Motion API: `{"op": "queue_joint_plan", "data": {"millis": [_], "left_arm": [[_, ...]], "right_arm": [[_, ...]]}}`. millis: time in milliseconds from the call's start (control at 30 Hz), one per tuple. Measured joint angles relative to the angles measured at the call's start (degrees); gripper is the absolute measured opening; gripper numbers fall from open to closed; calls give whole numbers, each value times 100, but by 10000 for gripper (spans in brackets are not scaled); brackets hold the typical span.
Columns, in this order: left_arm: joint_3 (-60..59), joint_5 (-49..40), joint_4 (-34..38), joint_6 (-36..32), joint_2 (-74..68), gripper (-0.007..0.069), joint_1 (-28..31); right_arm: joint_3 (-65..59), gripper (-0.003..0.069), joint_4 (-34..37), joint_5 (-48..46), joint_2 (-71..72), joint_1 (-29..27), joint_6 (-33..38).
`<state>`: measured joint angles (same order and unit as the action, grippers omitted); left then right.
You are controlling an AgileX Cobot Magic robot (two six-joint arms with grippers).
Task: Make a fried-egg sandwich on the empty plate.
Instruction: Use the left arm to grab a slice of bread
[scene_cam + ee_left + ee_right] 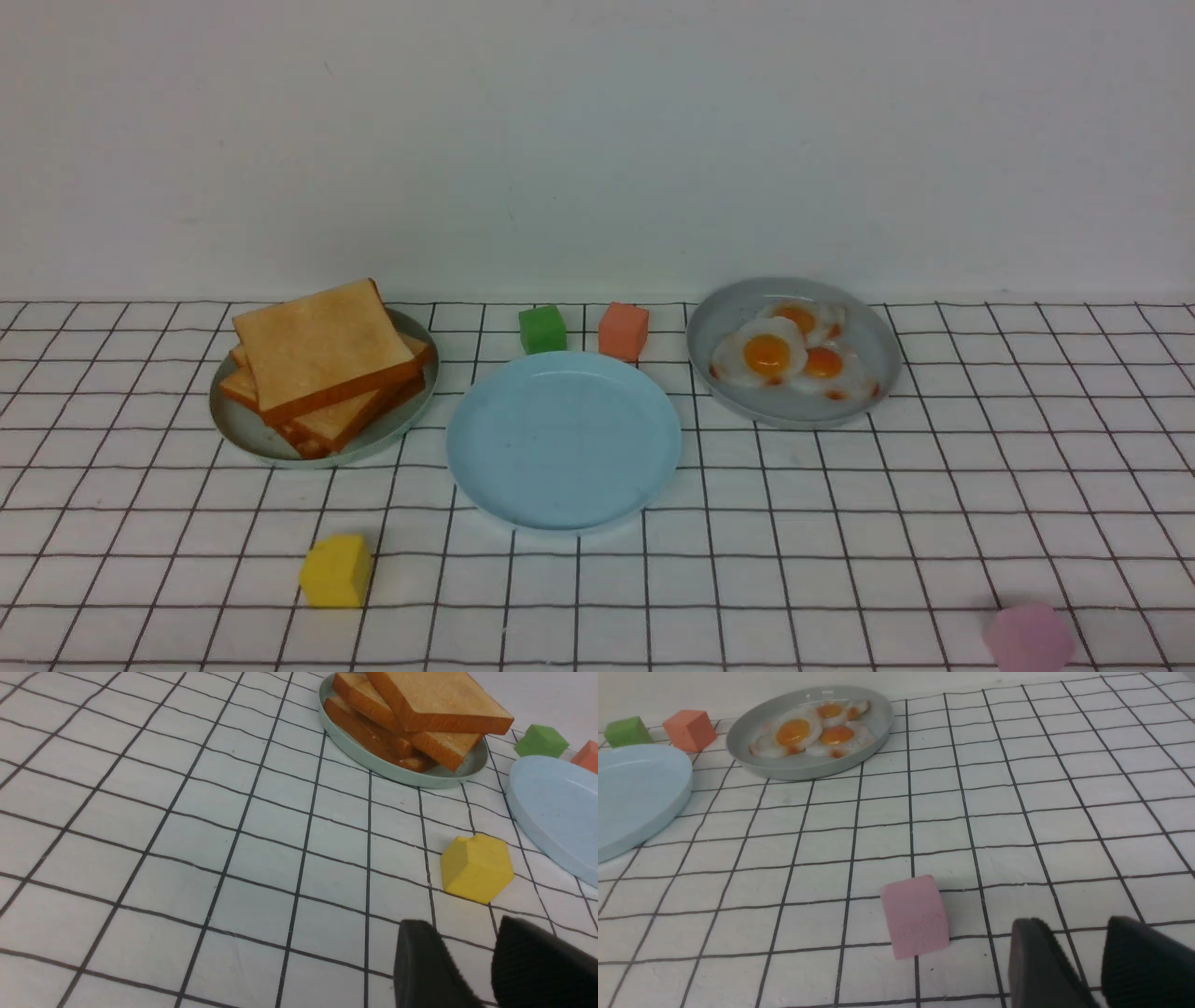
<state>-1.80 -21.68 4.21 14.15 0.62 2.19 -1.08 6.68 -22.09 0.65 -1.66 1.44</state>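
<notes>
The empty plate (563, 439), light blue, lies bare at the middle of the checked cloth. Left of it, several toast slices (322, 359) are stacked on a grey-green plate (245, 439). To the right, a second grey-green plate (878, 373) holds three eggs, and the fried egg (766, 355) with the biggest yolk lies at their left. No fried-egg sandwich is in view. Neither gripper shows in the front view. My left gripper (462, 924) is open over bare cloth near the yellow block (476, 868). My right gripper (1071, 921) is open and empty beside the pink block (915, 917).
A green cube (542, 329) and a salmon cube (623, 330) stand just behind the blue plate. The yellow block (335, 571) sits front left and the pink block (1029, 637) front right. A white wall closes off the back.
</notes>
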Motion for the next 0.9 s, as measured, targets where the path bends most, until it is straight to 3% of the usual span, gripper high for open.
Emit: {"op": "queue_joint_plan", "data": {"millis": [767,900], "left_arm": [[0,92,10,9,0,238,0],[0,641,841,586,0,238,0]], "right_arm": [[0,237,0,0,0,0,0],[0,237,0,0,0,0,0]]}}
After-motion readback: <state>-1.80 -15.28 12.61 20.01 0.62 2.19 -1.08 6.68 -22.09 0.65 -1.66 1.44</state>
